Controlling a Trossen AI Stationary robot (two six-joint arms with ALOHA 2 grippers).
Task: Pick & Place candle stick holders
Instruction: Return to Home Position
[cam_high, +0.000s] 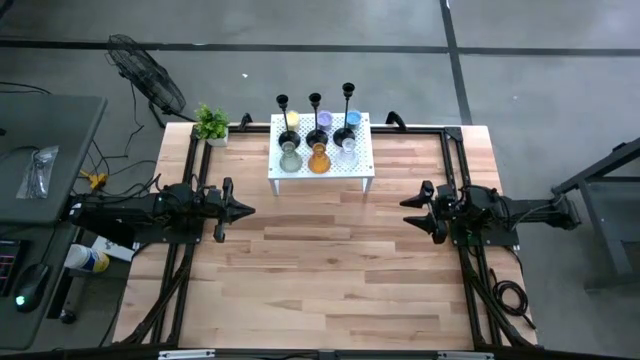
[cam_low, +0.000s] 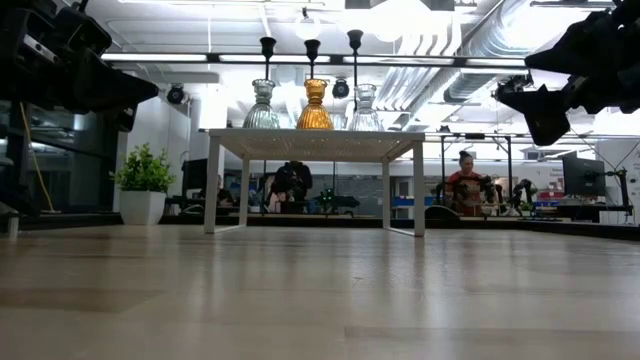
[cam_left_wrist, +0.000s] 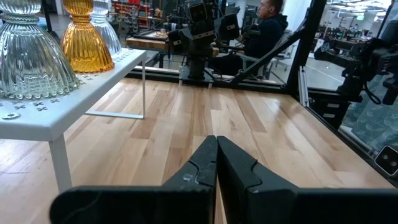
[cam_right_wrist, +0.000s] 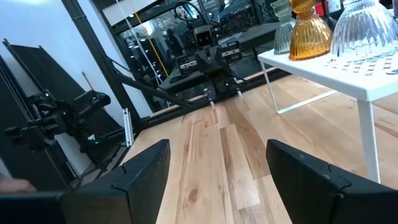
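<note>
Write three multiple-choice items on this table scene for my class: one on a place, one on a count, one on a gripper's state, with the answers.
1. Where does the amber glass cup stand?
A. On the white shelf
B. On the floor
C. Between a gripper's fingers

2. How many black candlesticks are there?
A. Two
B. Three
C. Five

3. Which gripper is open?
A. Both
B. Left only
C. Right only

Answers:
1 A: in the low view the cup sits on the shelf top, in the front row.
2 B: three dark stems rise behind the glass cups.
3 C: the right gripper has its fingers wide apart, while the left gripper has its fingers pressed together.
</note>
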